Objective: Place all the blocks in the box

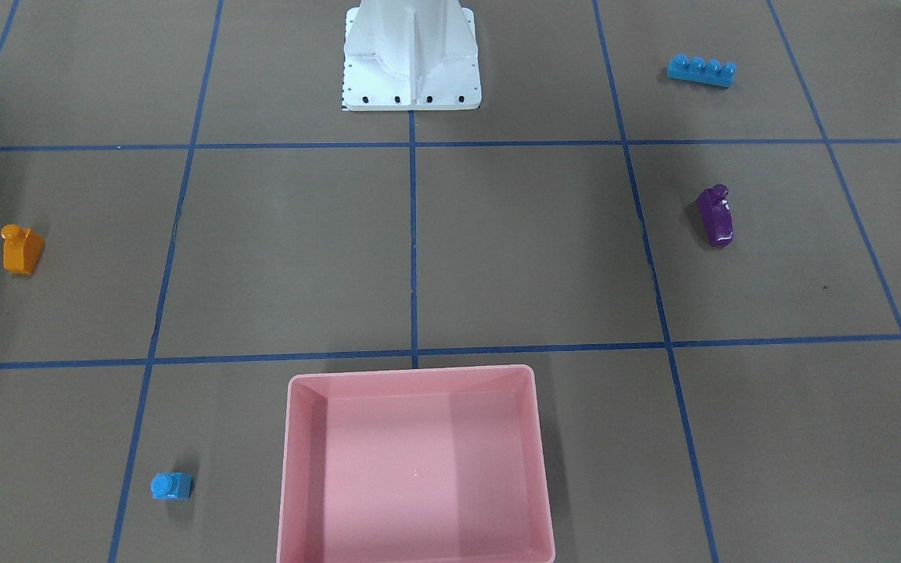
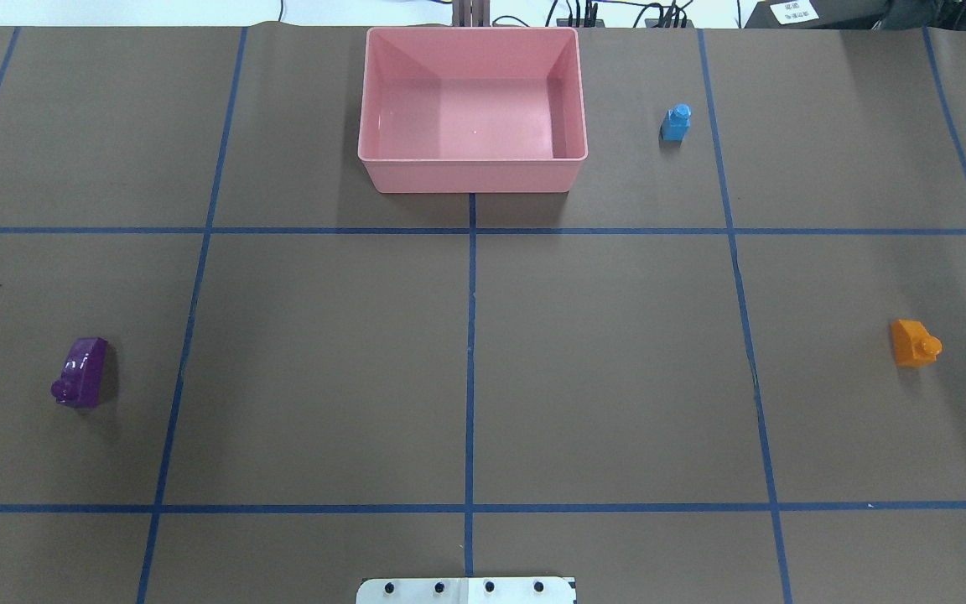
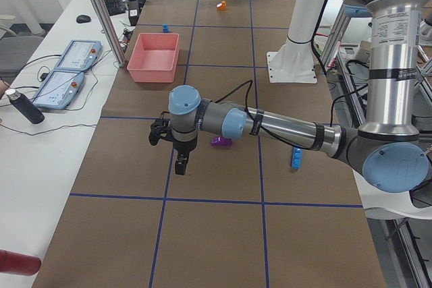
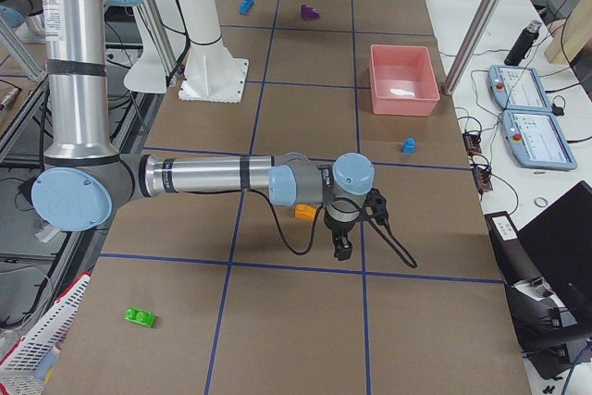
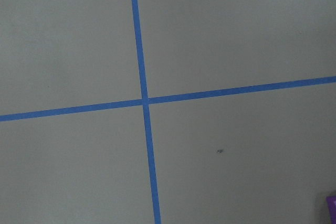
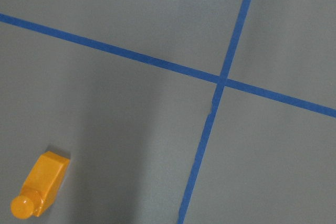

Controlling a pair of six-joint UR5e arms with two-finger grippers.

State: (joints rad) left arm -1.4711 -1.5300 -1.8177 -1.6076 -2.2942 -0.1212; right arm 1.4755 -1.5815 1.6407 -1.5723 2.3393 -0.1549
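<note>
The pink box [image 2: 473, 176] stands empty at the table's far middle. The tiny blue block [image 2: 676, 122] stands to its right. The purple block [image 2: 80, 372] lies on the left, the orange block [image 2: 915, 343] on the right. The long blue block [image 1: 701, 71] lies near the robot base. The green block [image 4: 140, 317] lies far out toward the table's right end. My left gripper [image 3: 181, 163] hangs above the table just beyond the purple block [image 3: 221, 141]. My right gripper [image 4: 342, 245] hangs just beyond the orange block [image 4: 305, 213]. I cannot tell whether either is open or shut.
The white robot base [image 1: 411, 62] stands at the table's near middle. Blue tape lines divide the brown table into squares. Two teach pendants [image 3: 61, 72] and a dark bottle [image 3: 25, 107] lie on the white side bench beyond the box.
</note>
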